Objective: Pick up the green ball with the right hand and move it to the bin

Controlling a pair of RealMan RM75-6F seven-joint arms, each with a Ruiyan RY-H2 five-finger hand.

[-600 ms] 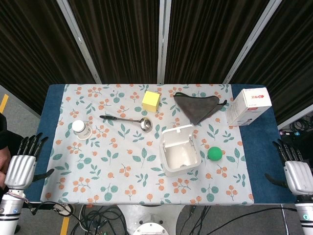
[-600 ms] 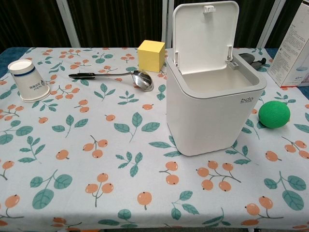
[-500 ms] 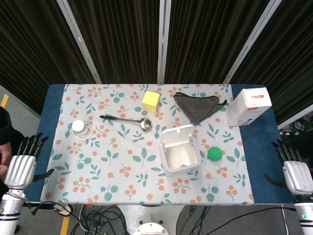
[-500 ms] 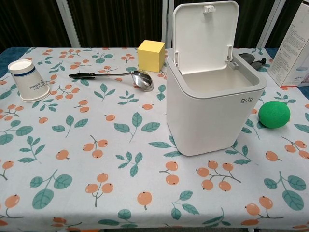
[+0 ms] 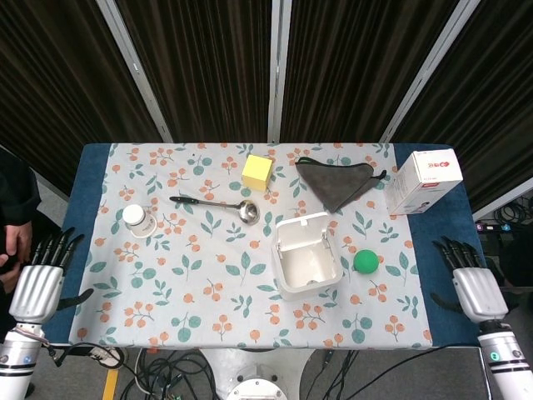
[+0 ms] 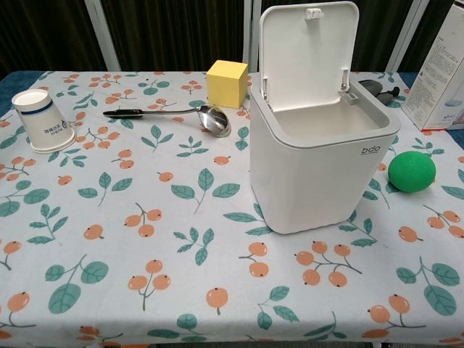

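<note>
Head view shows the right hand (image 5: 471, 287) off the table's right edge, fingers spread and empty; the left hand (image 5: 37, 286) likewise spread and empty off the left edge. Farther in, the green ball (image 5: 365, 261) lies on the flowered cloth (image 5: 191, 275) just right of the bin (image 5: 306, 258), whose lid stands open.

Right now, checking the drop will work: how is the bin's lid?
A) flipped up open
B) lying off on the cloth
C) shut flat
A: the bin has its lid standing upright at the back, leaving the top open, with the green ball beside it.
</note>
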